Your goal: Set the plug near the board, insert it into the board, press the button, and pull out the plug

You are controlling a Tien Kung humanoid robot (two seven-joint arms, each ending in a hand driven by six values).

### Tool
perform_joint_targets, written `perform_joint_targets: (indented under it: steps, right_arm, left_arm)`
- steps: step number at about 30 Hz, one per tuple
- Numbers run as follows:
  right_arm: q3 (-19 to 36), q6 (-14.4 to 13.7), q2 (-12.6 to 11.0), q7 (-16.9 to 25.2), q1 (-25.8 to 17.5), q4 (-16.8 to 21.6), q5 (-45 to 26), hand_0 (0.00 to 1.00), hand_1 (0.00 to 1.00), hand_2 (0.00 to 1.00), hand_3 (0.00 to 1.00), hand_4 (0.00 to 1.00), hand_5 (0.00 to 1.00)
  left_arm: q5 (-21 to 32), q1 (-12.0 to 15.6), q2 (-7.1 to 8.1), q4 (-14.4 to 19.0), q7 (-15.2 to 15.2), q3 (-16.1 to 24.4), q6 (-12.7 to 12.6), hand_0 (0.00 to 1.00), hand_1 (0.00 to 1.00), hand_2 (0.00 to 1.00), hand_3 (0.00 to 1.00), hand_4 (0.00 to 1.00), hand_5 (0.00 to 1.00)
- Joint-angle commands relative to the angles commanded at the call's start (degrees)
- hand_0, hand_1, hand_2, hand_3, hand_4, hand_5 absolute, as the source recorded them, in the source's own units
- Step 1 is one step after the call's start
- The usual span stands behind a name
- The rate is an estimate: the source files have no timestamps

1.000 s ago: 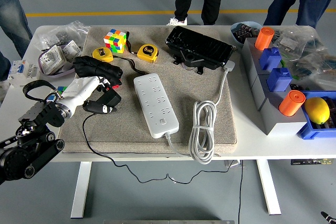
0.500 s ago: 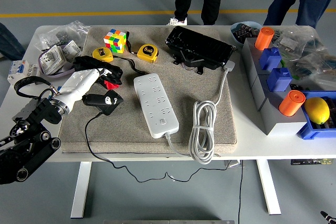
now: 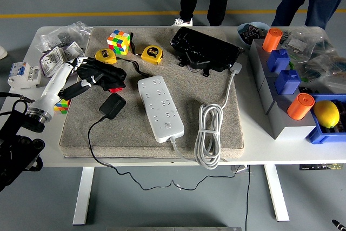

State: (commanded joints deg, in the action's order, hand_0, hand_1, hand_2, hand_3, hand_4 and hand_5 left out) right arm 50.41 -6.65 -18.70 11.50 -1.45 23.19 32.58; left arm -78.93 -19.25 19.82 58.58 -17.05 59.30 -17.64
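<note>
The left hand (image 3: 81, 77) hangs over the mat's left edge, fingers loose and holding nothing. The black plug (image 3: 112, 105) lies free on the mat just left of the white board (image 3: 159, 107), close enough, I judge, for inserting next.

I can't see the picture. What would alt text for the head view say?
A black plug lies on a grey mat just left of a white power strip, held by nothing. The robot's left hand hovers open beside it near the mat's left edge; clutter rings the table.
</note>
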Motion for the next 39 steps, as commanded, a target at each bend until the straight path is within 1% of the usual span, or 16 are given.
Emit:
perform_joint_targets:
  steps: [3, 4, 7, 9, 10, 11, 16, 25, 31, 39]
  right_arm:
    - [-0.3, -0.1, -0.1, 0.0, 0.0, -0.1, -0.1, 0.603, 0.619, 0.619, 0.549, 0.987, 0.396]
    - [-0.4, -0.2, -0.1, -0.1, 0.0, 0.0, -0.1, 0.604, 0.619, 0.619, 0.549, 0.985, 0.397]
    - [-0.6, -0.2, -0.2, -0.3, 0.0, 0.1, -0.1, 0.604, 0.619, 0.619, 0.549, 0.985, 0.397]
    - [-0.8, -0.2, -0.3, -0.4, 0.0, 0.1, -0.2, 0.604, 0.619, 0.619, 0.549, 0.985, 0.397]
    - [-0.8, -0.2, -0.2, -0.4, -0.1, 0.0, -0.3, 0.604, 0.619, 0.619, 0.549, 0.984, 0.399]
    - [-0.9, -0.3, -0.2, -0.4, -0.1, 0.0, -0.3, 0.604, 0.619, 0.619, 0.549, 0.984, 0.399]
    - [-0.8, -0.5, -0.1, -0.5, -0.2, -0.2, -0.5, 0.606, 0.619, 0.619, 0.549, 0.983, 0.401]
    - [-0.7, -1.2, 0.2, -0.8, -0.7, -0.3, -0.4, 0.605, 0.619, 0.618, 0.548, 0.981, 0.401]
    - [-0.8, -1.3, 0.4, -0.7, -0.9, -0.4, -0.6, 0.607, 0.619, 0.617, 0.549, 0.981, 0.401]
    - [-0.4, -1.2, 0.5, -0.8, -0.4, -0.3, -0.6, 0.605, 0.619, 0.617, 0.548, 0.978, 0.404]
  left_arm:
    - [5.0, 0.2, -0.6, -1.1, -1.2, -0.6, -0.7, 0.744, 0.773, 0.781, 0.789, 0.7, 0.713]
    - [5.9, 0.2, -0.86, -1.6, -1.6, -0.8, -0.9, 0.74, 0.763, 0.764, 0.765, 0.725, 0.643]
    - [7.5, 0.0, -1.67, -2.7, -2.5, -0.8, -1.5, 0.74, 0.763, 0.764, 0.765, 0.725, 0.643]
    - [9.0, 0.0, -2.5, -3.6, -3.0, -0.3, -1.7, 0.74, 0.763, 0.764, 0.765, 0.725, 0.643]
    - [9.7, 0.1, -2.81, -3.9, -3.2, -0.2, -1.8, 0.732, 0.756, 0.757, 0.75, 0.742, 0.613]
    - [10.2, 0.1, -3.2, -4.2, -3.4, 0.1, -2.0, 0.732, 0.756, 0.757, 0.75, 0.742, 0.613]
    - [10.6, -0.1, -4.23, -4.7, -3.8, 0.9, -2.2, 0.73, 0.75, 0.753, 0.742, 0.75, 0.61]
    - [15.1, 0.4, -5.18, -6.3, -4.1, 1.8, -1.8, 0.729, 0.749, 0.753, 0.742, 0.756, 0.614]
    - [16.0, 0.8, -5.82, -6.8, -3.9, 2.4, -1.6, 0.727, 0.748, 0.751, 0.746, 0.76, 0.623]
    - [16.0, 0.2, -5.92, -6.4, -3.8, 2.8, -1.4, 0.726, 0.744, 0.749, 0.744, 0.759, 0.622]
